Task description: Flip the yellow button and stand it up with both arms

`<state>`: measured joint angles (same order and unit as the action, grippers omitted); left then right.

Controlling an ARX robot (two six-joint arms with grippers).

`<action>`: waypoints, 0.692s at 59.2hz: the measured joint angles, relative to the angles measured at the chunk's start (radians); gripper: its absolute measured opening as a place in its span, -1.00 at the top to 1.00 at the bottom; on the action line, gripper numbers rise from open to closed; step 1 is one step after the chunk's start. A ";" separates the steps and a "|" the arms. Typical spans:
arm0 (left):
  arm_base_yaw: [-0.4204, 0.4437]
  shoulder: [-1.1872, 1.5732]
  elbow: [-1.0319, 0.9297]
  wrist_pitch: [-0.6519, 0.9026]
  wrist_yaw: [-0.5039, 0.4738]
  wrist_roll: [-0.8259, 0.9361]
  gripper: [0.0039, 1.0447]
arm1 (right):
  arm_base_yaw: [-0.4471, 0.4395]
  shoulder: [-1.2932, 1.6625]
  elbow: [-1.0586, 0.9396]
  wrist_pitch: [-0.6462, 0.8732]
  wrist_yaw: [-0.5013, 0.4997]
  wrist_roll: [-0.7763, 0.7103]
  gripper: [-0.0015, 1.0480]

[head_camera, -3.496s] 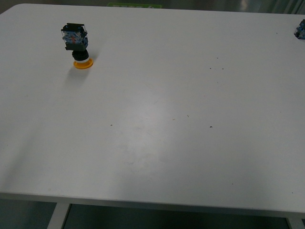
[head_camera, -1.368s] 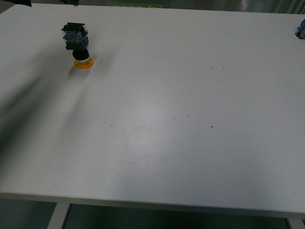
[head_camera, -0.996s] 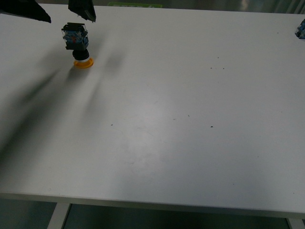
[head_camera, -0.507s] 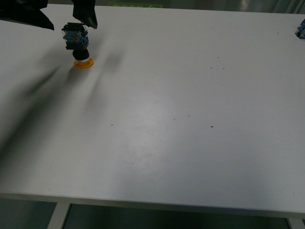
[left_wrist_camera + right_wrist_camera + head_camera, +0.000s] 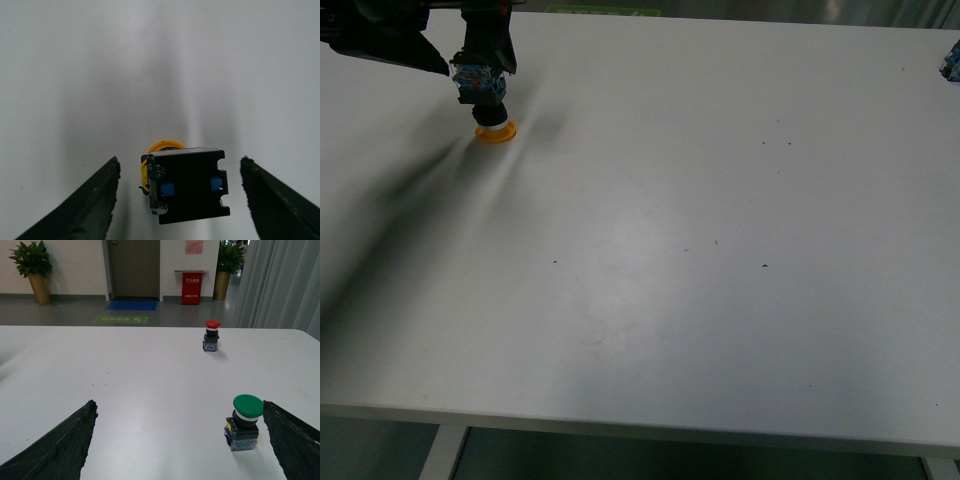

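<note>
The yellow button [image 5: 485, 105] rests upside down at the table's far left, with its orange cap [image 5: 495, 132] on the surface and its black block on top. My left gripper [image 5: 478, 70] is open and hangs over it, one finger on each side of the block. In the left wrist view the block [image 5: 187, 187] sits between the two fingers [image 5: 85, 205] of the left gripper [image 5: 180, 160], touching neither, and the yellow cap [image 5: 165, 146] peeks out behind it. My right gripper [image 5: 180, 402] is open over bare table and is out of the front view.
A green-capped button [image 5: 246, 422] stands close to one right finger [image 5: 295, 440]. A red-capped button [image 5: 212, 335] stands farther back. A bluish-black block [image 5: 950, 62] sits at the table's far right edge. The white table [image 5: 670, 250] ends near the bottom of the front view.
The left gripper has come in from the top left and dropped down around the yellow button's block. The button has not moved.
</note>
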<state>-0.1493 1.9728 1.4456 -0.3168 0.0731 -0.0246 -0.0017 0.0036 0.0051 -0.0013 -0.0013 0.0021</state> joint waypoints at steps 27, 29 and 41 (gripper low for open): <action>0.005 -0.021 -0.060 0.090 0.195 -0.153 0.33 | 0.000 0.000 0.000 0.000 0.000 0.000 -0.86; 0.005 -0.033 -0.078 0.117 0.237 -0.183 0.33 | 0.000 0.000 0.000 0.000 0.000 0.000 -0.86; -0.018 -0.091 -0.156 0.311 0.444 -0.404 0.33 | 0.000 0.000 0.000 0.000 0.000 0.000 -0.86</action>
<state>-0.1669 1.8816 1.2900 -0.0059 0.5171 -0.4290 -0.0017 0.0036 0.0051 -0.0013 -0.0010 0.0021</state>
